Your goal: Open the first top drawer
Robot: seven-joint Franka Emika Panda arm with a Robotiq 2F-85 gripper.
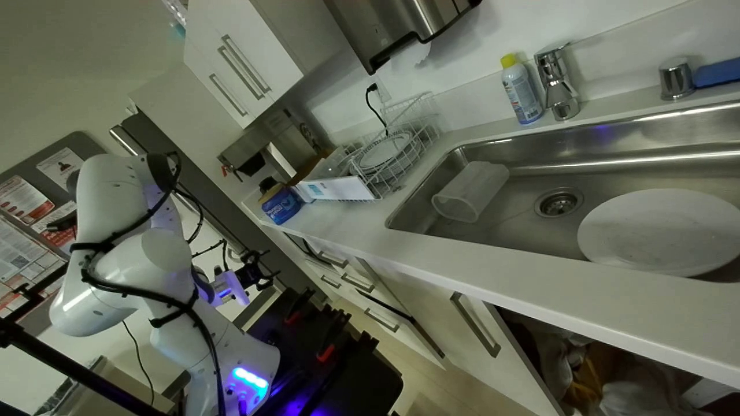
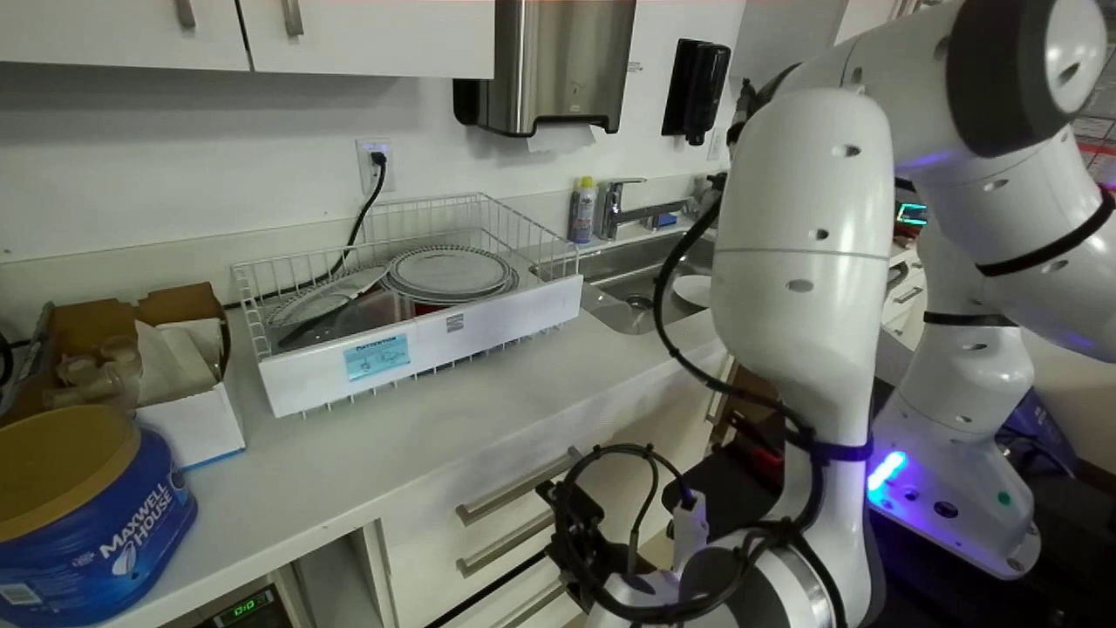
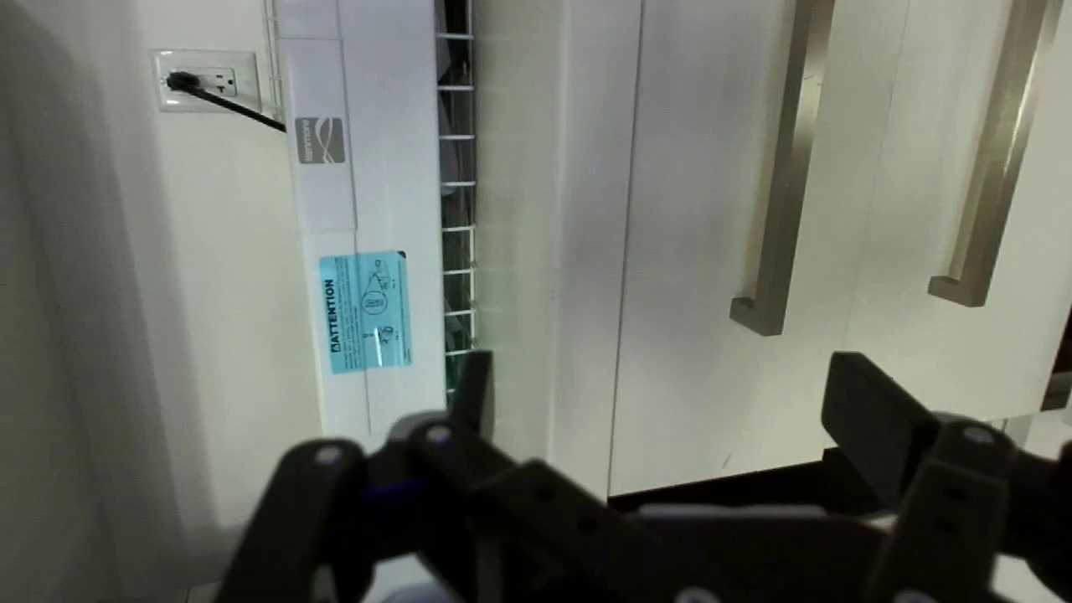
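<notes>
The first top drawer [image 2: 436, 510] has a white flat front just under the countertop and appears shut; its wooden inside is hidden. Its silver bar handle [image 2: 516, 488] also shows in an exterior view [image 1: 333, 260]. In the wrist view the scene is turned sideways: the drawer front [image 3: 695, 251] fills the middle, with its handle [image 3: 785, 184] above and between the fingertips. My gripper [image 3: 670, 385] is open, with nothing between its fingers. In both exterior views the gripper [image 1: 272, 264] [image 2: 554, 525] is in front of the drawers, seemingly apart from the handle.
A second drawer handle [image 3: 997, 167] lies below, and a dark gap [image 2: 488, 589] shows under that drawer. A dish rack [image 2: 418, 314], a coffee tub [image 2: 96, 515] and a cardboard box [image 2: 192, 427] stand on the counter. A sink [image 1: 555, 173] and an open cupboard door [image 1: 491, 341] are beyond.
</notes>
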